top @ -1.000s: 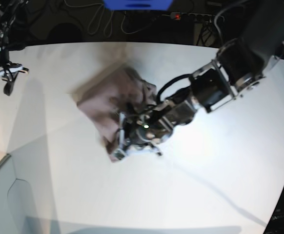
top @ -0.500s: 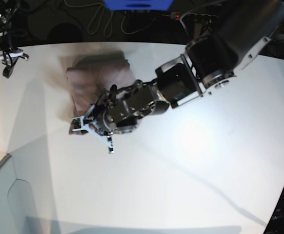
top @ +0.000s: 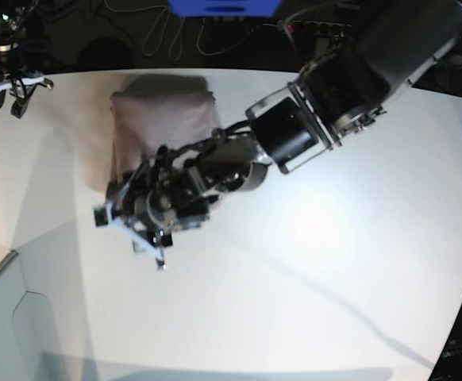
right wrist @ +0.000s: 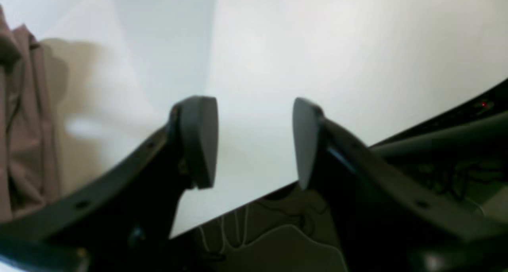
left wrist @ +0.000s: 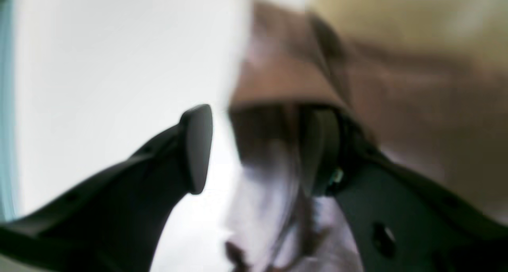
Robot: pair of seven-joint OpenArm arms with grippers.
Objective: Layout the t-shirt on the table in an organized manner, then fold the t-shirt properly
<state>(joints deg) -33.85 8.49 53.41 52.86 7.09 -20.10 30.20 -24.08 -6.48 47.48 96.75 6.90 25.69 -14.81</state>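
The mauve-grey t-shirt (top: 163, 115) lies as a compact folded block on the white table (top: 334, 270), at the far left. My left gripper (top: 130, 238) hovers over the shirt's near edge, and its arm covers the near part of the cloth. In the left wrist view this gripper (left wrist: 258, 153) has its jaws apart. The blurred t-shirt (left wrist: 285, 77) drapes against the right finger (left wrist: 321, 153). My right gripper (top: 5, 99) stands at the table's far left corner. It is open with nothing in it (right wrist: 256, 145), and a bit of t-shirt (right wrist: 24, 125) shows at its left.
Beyond the curved far edge lie cables and a power strip (top: 310, 28), with a blue object (top: 223, 6) at top centre. A pale grey panel (top: 9, 333) borders the near left corner. The table edge (right wrist: 246, 200) runs just below my right gripper.
My left arm has swept leftward over the shirt, carrying the cloth into a tidier block at the far left. Its jaws have parted. The right gripper has drifted slightly farther back.
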